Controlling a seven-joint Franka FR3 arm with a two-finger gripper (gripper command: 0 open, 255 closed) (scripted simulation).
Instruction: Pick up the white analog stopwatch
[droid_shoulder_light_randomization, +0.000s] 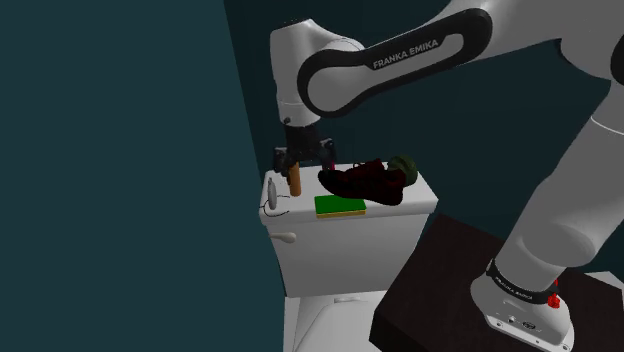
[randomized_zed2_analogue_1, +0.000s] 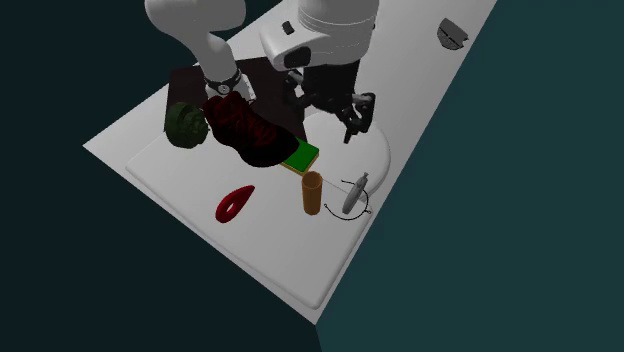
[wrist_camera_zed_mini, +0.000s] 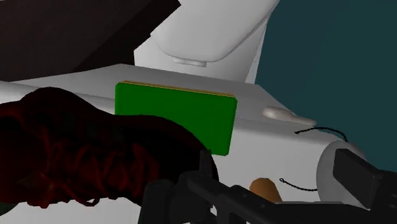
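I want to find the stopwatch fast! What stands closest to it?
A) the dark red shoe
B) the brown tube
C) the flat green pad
B: the brown tube stands right beside the white stopwatch, while the shoe and green pad lie farther away.

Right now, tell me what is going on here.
The white arm reaches over a white surface with its pincer open and empty. It hovers over the end where the pale stopwatch lies with its black cord, beside a brown cylinder. Nothing is gripped yet. A green block and a dark red shoe lie close by.
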